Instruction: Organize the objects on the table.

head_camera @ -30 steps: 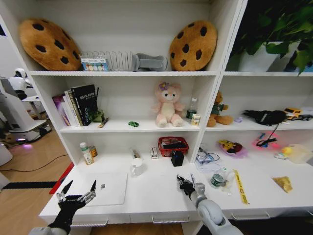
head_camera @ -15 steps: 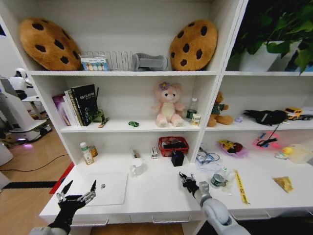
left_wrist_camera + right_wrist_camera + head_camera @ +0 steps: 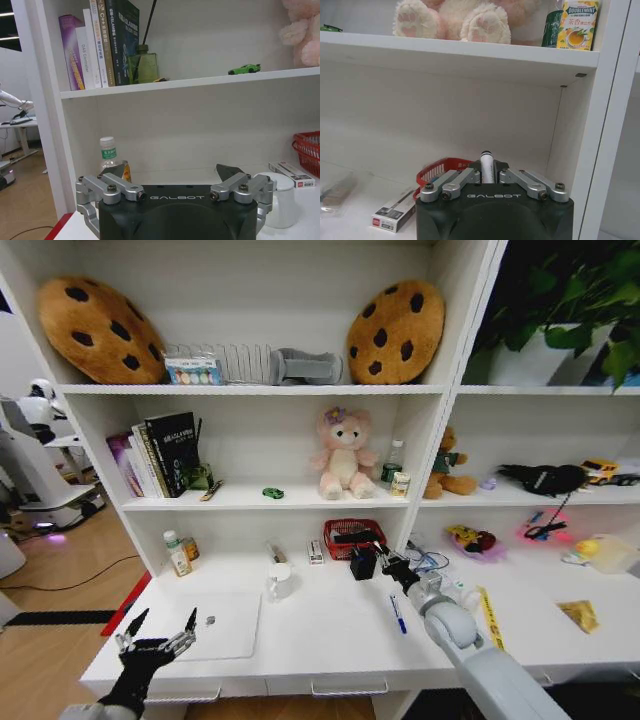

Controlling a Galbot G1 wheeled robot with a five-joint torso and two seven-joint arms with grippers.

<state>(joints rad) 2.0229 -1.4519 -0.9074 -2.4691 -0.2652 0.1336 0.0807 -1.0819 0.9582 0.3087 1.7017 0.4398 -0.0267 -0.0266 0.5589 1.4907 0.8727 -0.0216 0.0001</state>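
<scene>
- Right wrist view puts a black-tipped white pen [image 3: 486, 167] clamped upright between my right tool's [image 3: 490, 176] fingers.
- From the head camera I see that right tool [image 3: 388, 562] raised over the white tabletop [image 3: 320, 635], just beside the small black box [image 3: 362, 562] and the red basket [image 3: 353, 537].
- A blue pen [image 3: 398, 613] lies flat on the tabletop, near my right forearm.
- The silver-white laptop [image 3: 213, 625] sits closed near the tabletop's left front edge.
- The green toy car [image 3: 272, 493] rests on the shelf, beside the pink plush bear [image 3: 342, 454].
- My left tool [image 3: 158, 636] hangs spread wide and empty, at the tabletop's left front corner.
</scene>
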